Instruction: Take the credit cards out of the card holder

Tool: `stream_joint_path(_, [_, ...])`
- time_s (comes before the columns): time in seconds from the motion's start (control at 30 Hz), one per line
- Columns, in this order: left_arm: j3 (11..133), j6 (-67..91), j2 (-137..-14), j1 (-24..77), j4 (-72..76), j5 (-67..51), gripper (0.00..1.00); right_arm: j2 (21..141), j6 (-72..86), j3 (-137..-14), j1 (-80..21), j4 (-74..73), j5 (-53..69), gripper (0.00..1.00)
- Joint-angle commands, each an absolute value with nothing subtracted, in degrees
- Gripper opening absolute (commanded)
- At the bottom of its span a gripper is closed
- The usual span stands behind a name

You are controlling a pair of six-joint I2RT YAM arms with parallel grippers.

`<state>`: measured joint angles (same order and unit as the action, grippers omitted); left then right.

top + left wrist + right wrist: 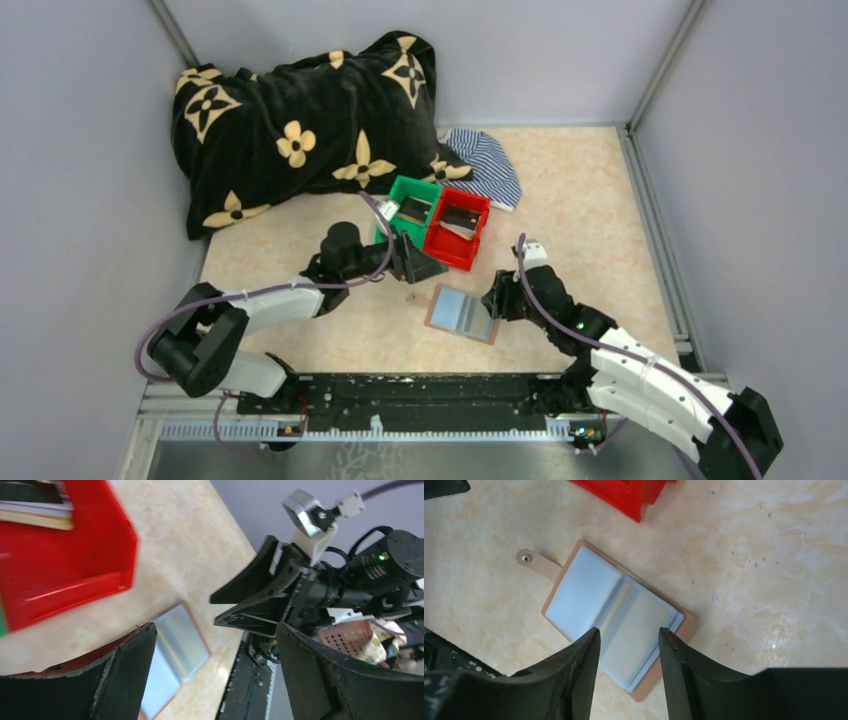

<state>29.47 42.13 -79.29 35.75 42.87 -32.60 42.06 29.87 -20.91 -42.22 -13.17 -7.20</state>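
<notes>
The card holder (462, 313) lies open and flat on the table, brown-rimmed with blue-grey sleeves (616, 612). A tan strip shows beside its fold. A small stack of credit cards (413, 209) rests in the green bin (396, 195) and another (460, 221) in the red bin (470, 255). My left gripper (425, 268) hovers open and empty just in front of the red bin, left of the holder (175, 652). At the holder's right edge, my right gripper (497, 297) hangs open above it. Its fingertips (591, 645) straddle the right-hand sleeve without holding anything.
A black blanket with tan flowers (300, 130) is piled at the back left. Striped cloth (487, 165) lies behind the two bins. The red bin (65, 555) is close to my left fingers. Grey walls enclose the table on three sides.
</notes>
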Motion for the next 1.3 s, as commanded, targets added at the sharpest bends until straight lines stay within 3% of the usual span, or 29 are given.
stream_joint_path(0.0, [35.3,37.7,-82.4,44.5,39.2,-29.4,0.94,38.3,36.2,-20.2,-42.5,-17.8,-6.0,0.50])
stream_joint_path(0.1, [36.2,37.6,-86.5,48.0,38.8,-30.1,0.94,38.4,36.7,-20.1,-42.5,-19.2,-3.0,0.55])
stream_joint_path(0.37, [36.6,34.8,-94.8,49.2,32.2,-28.4,0.93,35.1,39.7,-18.1,-43.5,-19.3,1.7,0.51])
stream_joint_path(0.87, [33.4,34.9,-97.1,49.2,30.6,-27.6,0.92,40.0,40.8,-12.2,-43.5,-10.9,4.0,0.46])
stream_joint_path(1.27, [32.7,35.1,-98.0,49.2,31.6,-28.0,0.92,39.9,39.8,-17.6,-43.8,-13.3,4.5,0.46])
